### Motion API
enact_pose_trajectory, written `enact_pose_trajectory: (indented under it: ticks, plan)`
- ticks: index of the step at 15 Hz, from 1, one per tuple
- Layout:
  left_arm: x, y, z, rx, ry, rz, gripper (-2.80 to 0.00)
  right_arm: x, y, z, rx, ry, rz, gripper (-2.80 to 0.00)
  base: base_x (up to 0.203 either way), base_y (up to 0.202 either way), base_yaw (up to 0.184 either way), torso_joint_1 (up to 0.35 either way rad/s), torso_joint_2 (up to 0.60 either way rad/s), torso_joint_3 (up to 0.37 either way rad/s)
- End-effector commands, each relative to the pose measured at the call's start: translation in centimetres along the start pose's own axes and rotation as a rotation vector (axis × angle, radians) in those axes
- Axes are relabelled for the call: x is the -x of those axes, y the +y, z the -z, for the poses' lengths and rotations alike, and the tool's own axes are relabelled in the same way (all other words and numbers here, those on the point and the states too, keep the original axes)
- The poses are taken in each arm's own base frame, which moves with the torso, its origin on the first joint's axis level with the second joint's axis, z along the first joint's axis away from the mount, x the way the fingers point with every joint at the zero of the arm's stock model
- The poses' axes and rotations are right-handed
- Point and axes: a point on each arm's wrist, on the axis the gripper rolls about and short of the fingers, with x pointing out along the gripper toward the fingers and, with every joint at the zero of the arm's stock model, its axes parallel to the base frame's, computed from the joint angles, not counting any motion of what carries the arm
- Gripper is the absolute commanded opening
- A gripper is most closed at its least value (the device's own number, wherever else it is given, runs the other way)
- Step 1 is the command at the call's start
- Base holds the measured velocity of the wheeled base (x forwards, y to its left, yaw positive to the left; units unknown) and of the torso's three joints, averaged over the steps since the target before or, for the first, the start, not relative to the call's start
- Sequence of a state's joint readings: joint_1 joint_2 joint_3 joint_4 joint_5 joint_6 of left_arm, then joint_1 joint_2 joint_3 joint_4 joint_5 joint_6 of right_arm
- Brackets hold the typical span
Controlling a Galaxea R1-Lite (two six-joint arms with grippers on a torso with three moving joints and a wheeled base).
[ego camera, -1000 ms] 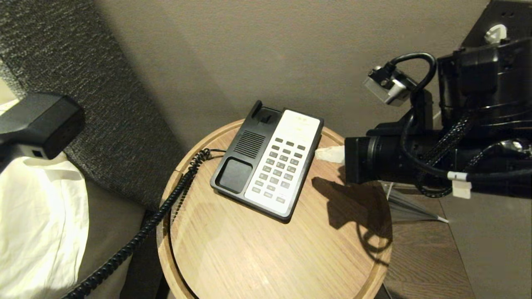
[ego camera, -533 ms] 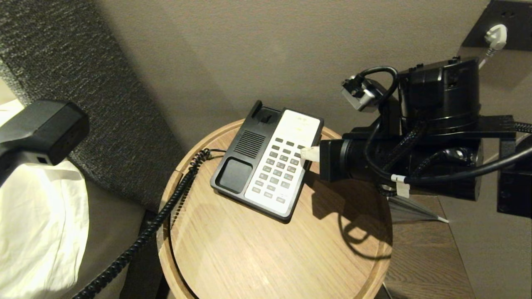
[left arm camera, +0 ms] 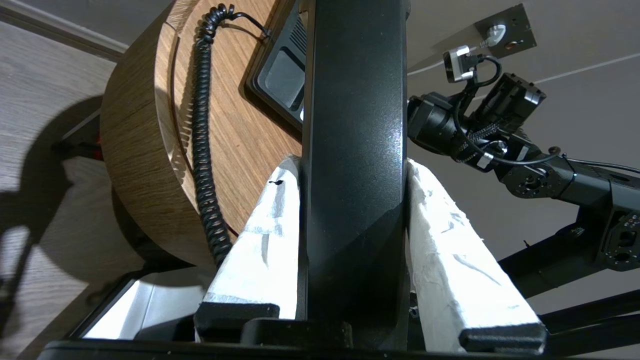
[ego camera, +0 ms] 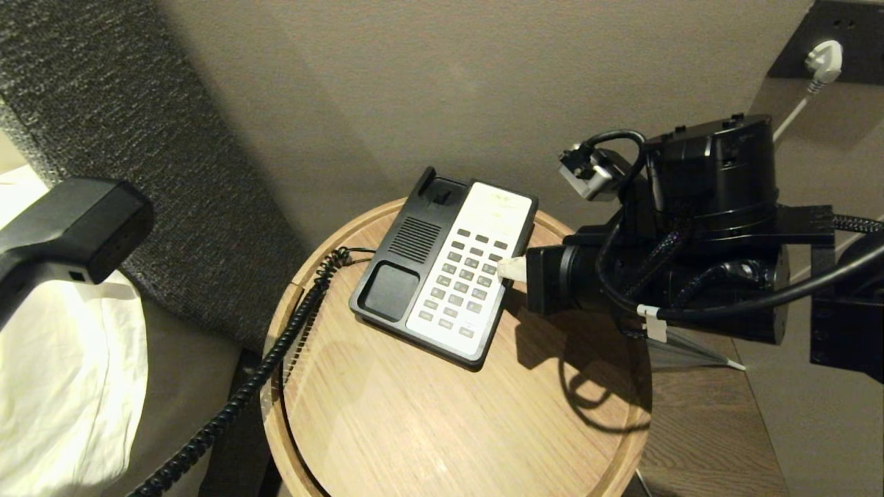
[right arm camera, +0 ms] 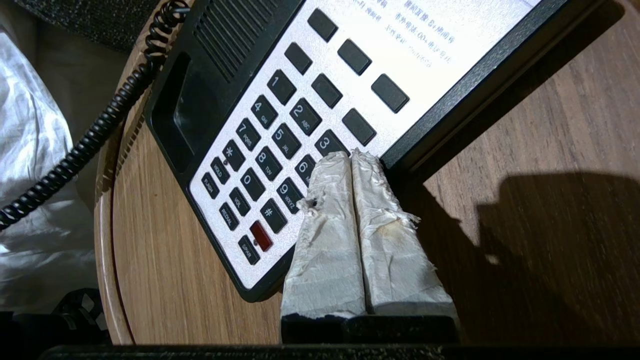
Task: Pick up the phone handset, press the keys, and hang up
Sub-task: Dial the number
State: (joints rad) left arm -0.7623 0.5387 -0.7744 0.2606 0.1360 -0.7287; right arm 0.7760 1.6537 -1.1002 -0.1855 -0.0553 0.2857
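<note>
On the round table, right gripper jaws clenched at the keypad — handset in left gripper jaws

I see a round wooden table with a raised rim, standing against the wall beside the bed. The phone base lies on its far half, angled, its empty cradle to the left and the keypad to the right. The coiled cord runs from the base across the table's left edge and drops over the rim.
</note>
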Motion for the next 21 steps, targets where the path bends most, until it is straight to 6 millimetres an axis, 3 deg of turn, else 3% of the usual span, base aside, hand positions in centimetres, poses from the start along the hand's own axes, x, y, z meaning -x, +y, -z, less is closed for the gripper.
enact_pose_trajectory:
  ticks: [1,7,21]
  plan:
    - [0.1,0.1,0.1,0.004,0.0,-0.001,-2.8,-0.1,0.0,0.0,-0.001,0.0,0.001,-2.8,0.0,0.0,0.0,0.0,0.0,0.0]
    - [0.2,0.1,0.0,0.005,-0.001,0.006,-2.8,0.1,0.2,-0.6,-0.005,-0.031,-0.012,-2.8,0.0,0.0,0.0,0.0,0.0,0.0]
    - [0.4,0.3,0.3,0.005,0.0,0.008,-2.8,-1.4,0.7,0.2,0.004,-0.023,-0.027,-2.8,0.0,0.0,0.0,0.0,0.0,0.0]
